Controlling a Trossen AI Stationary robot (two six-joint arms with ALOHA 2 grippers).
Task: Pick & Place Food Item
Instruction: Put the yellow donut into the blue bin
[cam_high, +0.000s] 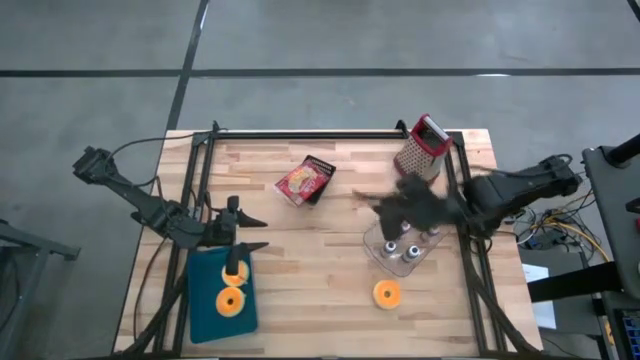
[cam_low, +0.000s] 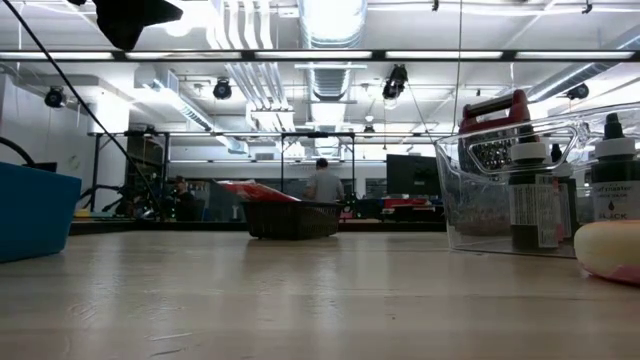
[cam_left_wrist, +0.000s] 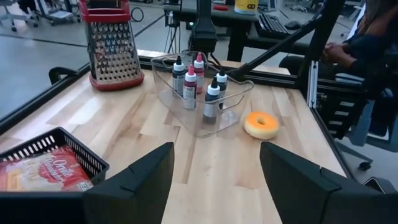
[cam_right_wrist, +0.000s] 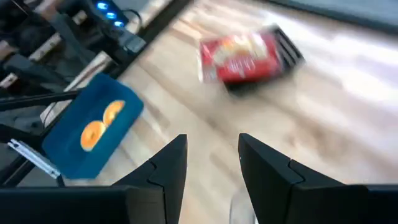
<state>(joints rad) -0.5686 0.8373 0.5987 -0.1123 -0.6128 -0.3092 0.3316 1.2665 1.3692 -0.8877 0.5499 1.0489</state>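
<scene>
Two orange donuts (cam_high: 233, 299) (cam_high: 237, 272) lie on a blue tray (cam_high: 205, 300) at the near left; both donuts (cam_right_wrist: 102, 124) also show in the right wrist view. A third donut (cam_high: 387, 293) (cam_left_wrist: 261, 124) lies flat on the table beside a clear bin of bottles (cam_high: 400, 248). My left gripper (cam_high: 255, 232) (cam_left_wrist: 216, 149) hangs open over the tray's far end, nothing between its fingers. My right gripper (cam_high: 385, 205) (cam_right_wrist: 212, 140), blurred, is in the air above the bin's far side, open and empty.
A black basket with a red snack bag (cam_high: 305, 182) (cam_right_wrist: 245, 56) sits at the table's middle far side. A red-handled grater (cam_high: 422, 148) (cam_left_wrist: 112, 46) stands at the far right corner. Bare wood lies between tray and bin. People are in the room beyond.
</scene>
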